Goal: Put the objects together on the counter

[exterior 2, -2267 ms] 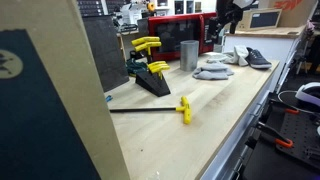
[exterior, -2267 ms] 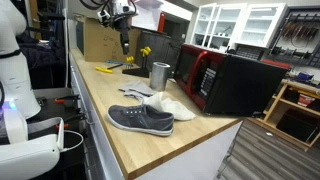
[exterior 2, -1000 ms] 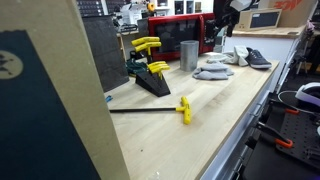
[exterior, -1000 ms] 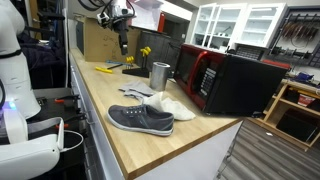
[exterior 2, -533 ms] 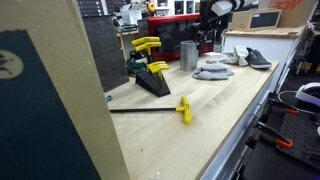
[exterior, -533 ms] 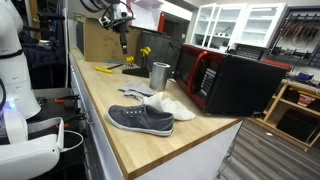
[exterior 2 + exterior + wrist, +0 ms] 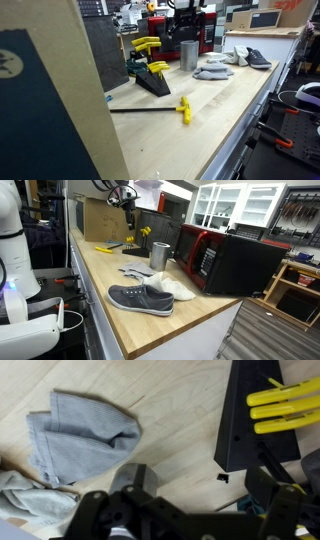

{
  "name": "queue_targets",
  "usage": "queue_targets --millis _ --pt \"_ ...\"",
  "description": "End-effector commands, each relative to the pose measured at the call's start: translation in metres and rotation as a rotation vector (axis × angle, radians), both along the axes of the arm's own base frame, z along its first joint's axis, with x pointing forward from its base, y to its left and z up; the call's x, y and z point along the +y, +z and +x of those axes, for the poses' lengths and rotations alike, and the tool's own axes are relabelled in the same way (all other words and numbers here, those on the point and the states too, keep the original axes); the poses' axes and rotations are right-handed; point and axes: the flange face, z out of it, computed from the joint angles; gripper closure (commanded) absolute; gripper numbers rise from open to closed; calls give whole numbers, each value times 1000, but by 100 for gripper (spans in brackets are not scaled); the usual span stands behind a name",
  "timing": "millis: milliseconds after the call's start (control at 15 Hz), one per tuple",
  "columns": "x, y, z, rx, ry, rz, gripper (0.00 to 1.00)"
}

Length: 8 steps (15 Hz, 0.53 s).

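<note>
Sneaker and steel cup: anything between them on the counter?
Yes. The white cloth lies crumpled between the grey sneaker and the steel cup; both exterior views show it.

Bright, even indoor light falls on the desk (image 7: 160, 330), with soft shadows. In the wrist view, the fingers (image 7: 100, 515) are dark and blurred.

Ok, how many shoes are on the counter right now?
1. A grey sneaker lies near one end of the counter, beside the white cloth, seen in both exterior views. Another could be hidden behind the microwave.
</note>
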Motion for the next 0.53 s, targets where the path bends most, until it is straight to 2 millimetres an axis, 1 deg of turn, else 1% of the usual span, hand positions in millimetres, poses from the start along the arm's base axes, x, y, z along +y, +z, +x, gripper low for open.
queue_targets --millis 0,267,467 --pt "16 7 34 -26 -128 91 0" --pt "29 14 61 -74 -230 152 0" --pt "41 27 79 -131 -288 190 0"
